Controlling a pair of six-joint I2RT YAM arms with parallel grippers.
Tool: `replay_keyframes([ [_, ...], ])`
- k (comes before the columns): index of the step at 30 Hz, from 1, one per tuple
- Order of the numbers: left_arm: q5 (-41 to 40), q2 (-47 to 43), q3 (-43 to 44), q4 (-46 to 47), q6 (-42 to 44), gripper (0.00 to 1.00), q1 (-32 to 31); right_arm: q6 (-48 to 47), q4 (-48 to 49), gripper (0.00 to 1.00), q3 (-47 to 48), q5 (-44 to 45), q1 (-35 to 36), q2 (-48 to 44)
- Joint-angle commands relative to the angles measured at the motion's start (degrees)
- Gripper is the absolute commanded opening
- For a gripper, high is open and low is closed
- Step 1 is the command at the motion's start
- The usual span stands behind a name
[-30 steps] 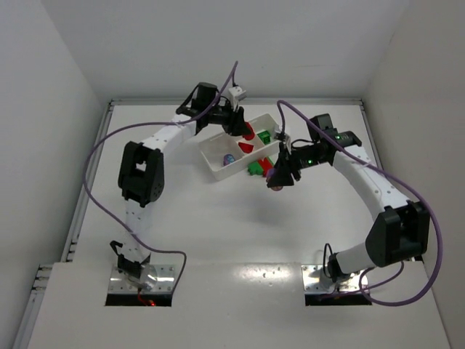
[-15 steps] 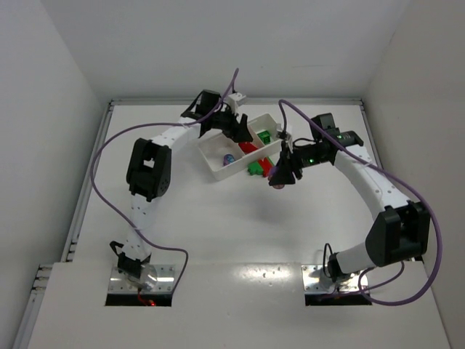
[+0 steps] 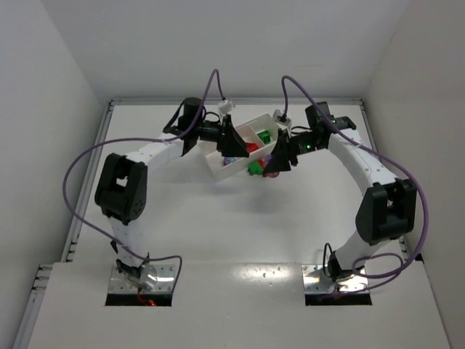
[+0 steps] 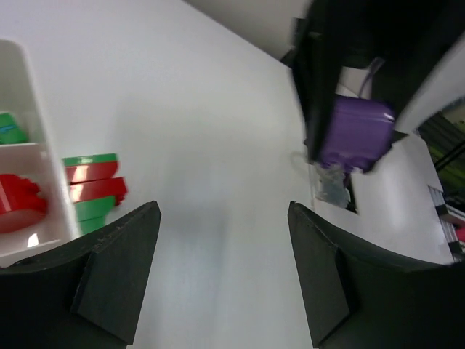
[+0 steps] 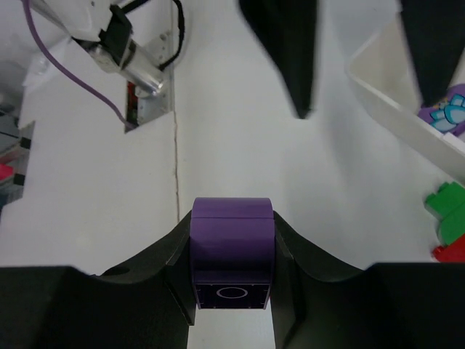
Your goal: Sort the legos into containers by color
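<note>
The long white plastic tray (image 3: 216,168) lies slantwise on the white table (image 3: 182,211), its long axis running near-left to far-right in the top view, with three square compartments in a row. A purple brick printed with pale petals (image 5: 445,110) sits in the near-left one, a red brick (image 4: 18,203) in the middle and a green brick (image 3: 265,136) at the far-right end. Just outside the tray's long wall, on the right arm's side, there's a small stack of green and red bricks (image 4: 91,187), its layers following one another along that wall; whether it touches the wall I can't tell. The left gripper (image 4: 221,218) hangs over the tray's near-left half, fingers well apart and nothing between them. In its own camera they frame only bare table. The right gripper (image 5: 232,233) hovers above the table just beside the tray, and it's clamped tight on a plain purple rectangular brick (image 5: 232,254). That brick looks set lengthwise along the fingers, with a small ring mark on the end face toward the wrist camera.
</note>
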Motion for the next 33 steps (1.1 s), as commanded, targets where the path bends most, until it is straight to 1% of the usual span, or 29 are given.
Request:
replay_keyframes([
  [1, 7.0, -9.1, -6.5, 7.5, 0.6, 0.77, 0.5, 0.0, -1.1, 0.01, 4.0, -10.3, -0.4, 1.7],
  [3, 7.0, -10.7, -8.9, 7.5, 1.2, 0.77, 0.5, 0.0, -2.8, 0.01, 4.6, -12.6, -0.4, 2.5],
  [5, 6.5, -11.7, -9.7, 7.0, 1.7, 0.74, 0.5, 0.0, -3.6, 0.01, 4.6, -13.2, 0.2, 3.2],
  [12, 3.5, -13.6, -9.7, 7.0, 2.3, 0.73, -1.5, -1.5, -5.1, 0.01, 3.9, -13.2, 0.7, 3.2],
  [16, 3.5, -13.0, -7.9, 7.0, 1.8, 0.73, -3.3, -1.5, -5.1, 0.01, 3.9, -13.2, 1.2, 3.2],
  [22, 4.0, -11.7, -5.2, 7.0, 0.5, 0.73, -5.2, -2.7, -5.1, 0.01, 3.4, -11.0, 1.7, 3.2],
  [33, 5.1, -10.1, -3.3, 6.0, -1.0, 0.73, -6.8, -2.7, -3.9, 0.01, 2.9, -8.6, 2.8, 2.6],
])
